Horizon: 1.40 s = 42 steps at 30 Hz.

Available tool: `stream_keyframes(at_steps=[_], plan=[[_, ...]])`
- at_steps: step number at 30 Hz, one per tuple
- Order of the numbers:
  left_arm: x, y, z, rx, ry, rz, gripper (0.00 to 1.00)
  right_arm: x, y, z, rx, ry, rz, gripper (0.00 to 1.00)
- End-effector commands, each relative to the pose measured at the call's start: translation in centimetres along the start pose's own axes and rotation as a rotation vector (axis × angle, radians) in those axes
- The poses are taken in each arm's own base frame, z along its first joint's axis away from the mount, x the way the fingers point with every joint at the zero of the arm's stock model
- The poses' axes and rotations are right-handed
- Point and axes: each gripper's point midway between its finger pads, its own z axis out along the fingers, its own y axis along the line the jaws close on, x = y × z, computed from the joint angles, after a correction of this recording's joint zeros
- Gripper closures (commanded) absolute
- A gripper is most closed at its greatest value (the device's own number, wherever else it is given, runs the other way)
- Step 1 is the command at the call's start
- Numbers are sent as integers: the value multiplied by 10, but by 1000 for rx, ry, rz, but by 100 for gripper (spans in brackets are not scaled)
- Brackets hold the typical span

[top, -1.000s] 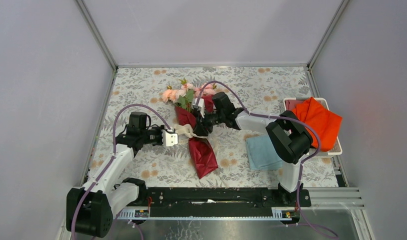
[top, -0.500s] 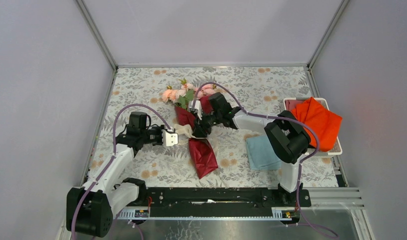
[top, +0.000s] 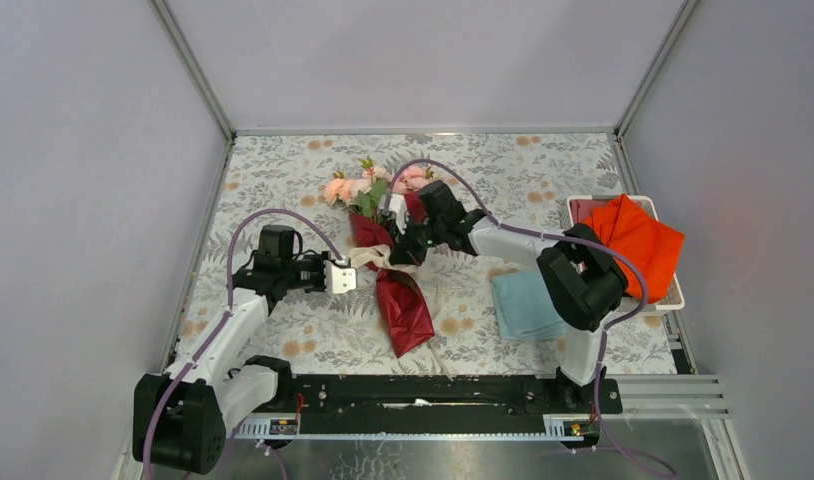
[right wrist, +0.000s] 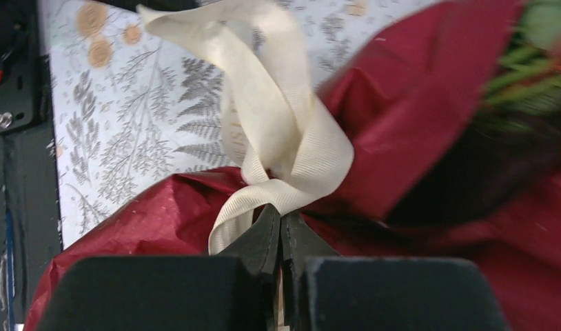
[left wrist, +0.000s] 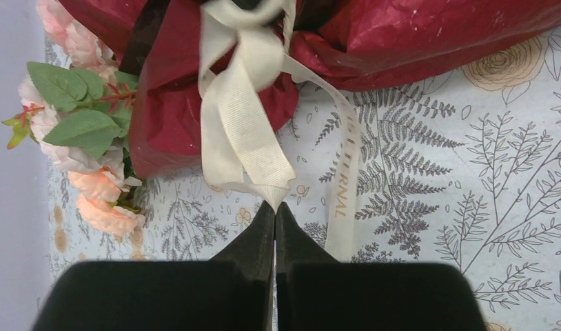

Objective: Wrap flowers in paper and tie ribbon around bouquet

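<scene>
Right wrist: gripper (right wrist: pixel 280 219) tight on ribbon (right wrist: pixel 291 131)

A lab test cell is indicated: the tablecloth (top: pixel 283 170) is enclosed on three sides by grey panels (top: pixel 423 60) in aluminium struts (top: pixel 196 75), with a mounting rail (top: pixel 433 393) set along its near edge.

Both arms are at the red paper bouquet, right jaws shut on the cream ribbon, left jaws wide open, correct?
No. The left gripper has its jaws shut too, pinching an end of the ribbon, as the left wrist view shows. The right gripper is shut on the ribbon at the bouquet.
</scene>
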Motion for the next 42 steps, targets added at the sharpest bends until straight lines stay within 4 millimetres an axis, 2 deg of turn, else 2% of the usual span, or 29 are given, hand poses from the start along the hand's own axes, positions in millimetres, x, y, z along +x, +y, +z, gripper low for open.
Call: stream_keyframes(at_steps=[1,8,11,17,20,25,31,32,36,38,42], plan=[[10,3,1,-22,29,31,100,-35,-21,-42,176,-78,47,100],[12,1,3,-16,33,41,100,-14,-34,-56,281,-22,156,94],[12,1,2,-18,33,46,100,-11,-34,-57,282,-19,167,96],[18,-1,1,-18,66,53,100,-13,-47,-68,356,-29,251,98],[19,-3,1,-14,64,55,100,-12,-44,-70,353,-30,270,91],[15,-2,2,-17,44,62,100,-8,-39,-59,299,-50,317,87],[14,0,2,-21,43,67,100,-4,-41,-57,305,-35,342,73],[14,0,2,-21,42,68,100,-4,-41,-57,306,-31,344,74],[14,-1,2,-19,40,66,100,-2,-38,-57,297,-23,350,94],[15,0,2,-20,43,67,100,-2,-39,-61,317,-16,351,100],[18,1,1,-26,62,61,100,-7,-51,-79,440,-34,353,100]])
